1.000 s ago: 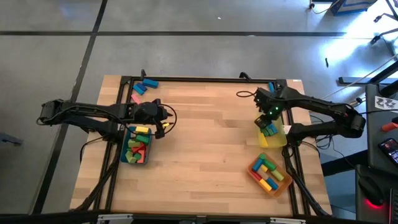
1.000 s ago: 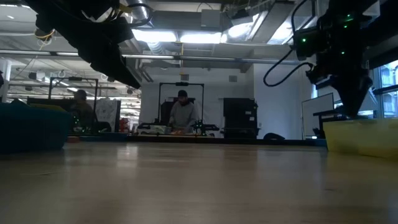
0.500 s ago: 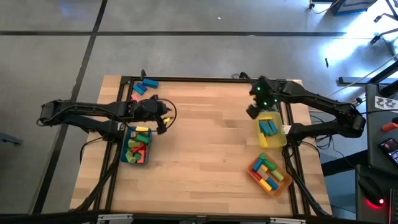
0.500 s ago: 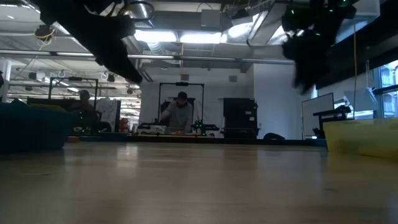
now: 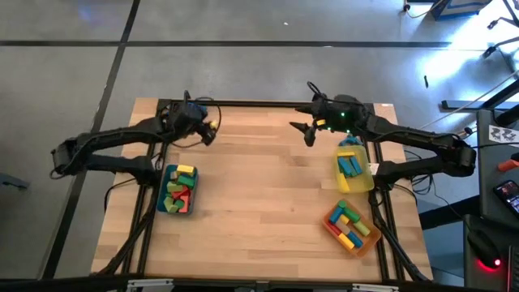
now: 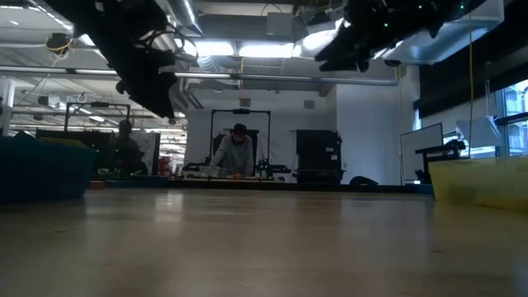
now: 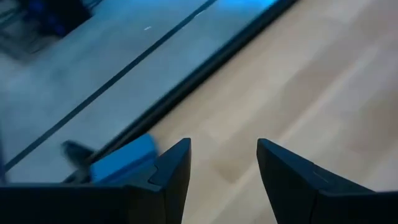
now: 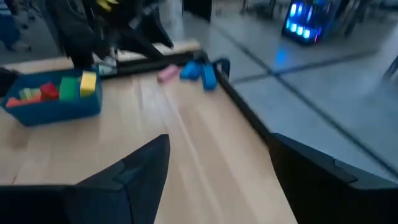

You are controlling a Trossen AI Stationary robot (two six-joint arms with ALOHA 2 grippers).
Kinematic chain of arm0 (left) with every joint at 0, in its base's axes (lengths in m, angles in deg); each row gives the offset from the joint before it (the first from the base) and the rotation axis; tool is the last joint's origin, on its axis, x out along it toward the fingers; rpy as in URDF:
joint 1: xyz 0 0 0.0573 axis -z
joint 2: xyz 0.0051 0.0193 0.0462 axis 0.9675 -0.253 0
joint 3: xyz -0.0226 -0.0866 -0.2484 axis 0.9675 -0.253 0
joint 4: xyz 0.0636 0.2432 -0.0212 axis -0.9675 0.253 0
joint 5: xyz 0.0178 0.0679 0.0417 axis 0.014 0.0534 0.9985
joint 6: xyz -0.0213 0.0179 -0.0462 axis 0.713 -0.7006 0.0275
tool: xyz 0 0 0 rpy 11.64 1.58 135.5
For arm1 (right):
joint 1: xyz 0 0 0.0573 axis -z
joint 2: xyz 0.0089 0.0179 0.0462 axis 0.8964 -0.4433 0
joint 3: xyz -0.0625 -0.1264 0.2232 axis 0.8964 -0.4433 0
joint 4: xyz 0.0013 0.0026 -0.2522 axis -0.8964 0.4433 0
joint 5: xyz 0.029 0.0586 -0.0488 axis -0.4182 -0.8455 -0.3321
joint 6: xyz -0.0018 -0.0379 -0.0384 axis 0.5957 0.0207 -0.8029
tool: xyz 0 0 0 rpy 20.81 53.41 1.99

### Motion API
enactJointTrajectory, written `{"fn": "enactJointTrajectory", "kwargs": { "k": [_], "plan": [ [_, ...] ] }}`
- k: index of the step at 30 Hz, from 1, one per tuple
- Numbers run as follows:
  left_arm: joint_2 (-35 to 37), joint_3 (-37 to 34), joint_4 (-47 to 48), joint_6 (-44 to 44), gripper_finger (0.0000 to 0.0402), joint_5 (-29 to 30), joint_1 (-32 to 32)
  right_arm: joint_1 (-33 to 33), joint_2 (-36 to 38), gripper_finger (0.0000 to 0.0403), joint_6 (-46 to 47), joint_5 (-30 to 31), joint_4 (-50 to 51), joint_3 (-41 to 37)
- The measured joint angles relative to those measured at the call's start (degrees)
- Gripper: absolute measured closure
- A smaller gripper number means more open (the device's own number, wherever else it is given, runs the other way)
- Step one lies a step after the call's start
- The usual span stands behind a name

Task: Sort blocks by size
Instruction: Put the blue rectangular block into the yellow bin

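Observation:
My left gripper (image 5: 209, 136) hangs open over the table's far left corner. A blue block (image 7: 121, 163) lies just beside one of its fingers, and nothing is between them. My right gripper (image 5: 302, 132) is open too, held high near the far edge and pointing almost level toward the left. Past its fingers, the right wrist view shows two blue blocks (image 8: 200, 71) and a pink block (image 8: 168, 74) lying flat on the wood by the far edge. Further blocks lie in the teal tray (image 5: 166, 207), the yellow tray (image 5: 357, 185) and the orange tray (image 5: 331, 221).
A black frame rail (image 5: 259, 104) runs along the table's far edge. Bare wood (image 5: 259, 195) stretches between the trays. In the low view both arms hang above the table, with a person (image 6: 238, 153) in the room beyond.
My left gripper has swung from above the teal tray toward the far left corner, rising a little. My right gripper has lifted away from the yellow tray, tipped from pointing down to almost level, and gone toward the far edge and the left.

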Motion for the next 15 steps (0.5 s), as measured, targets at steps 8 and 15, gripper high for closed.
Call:
{"fn": "enactJointTrajectory", "kwargs": {
  "k": [8, 15],
  "plan": [
    [-8.86, 9.39, 5.88, -4.8, 0.0233, -0.09, -8.81, 0.06, -0.59, 0.0127, -1.47, -1.26, -16.77, -2.15],
    [-18.36, 18.55, 9.37, -10.4, 0.0233, -2.5, -13.39, 0.06, -3.79, 0.0127, -1.67, -7.88, -30.54, -2.15]
  ]
}}
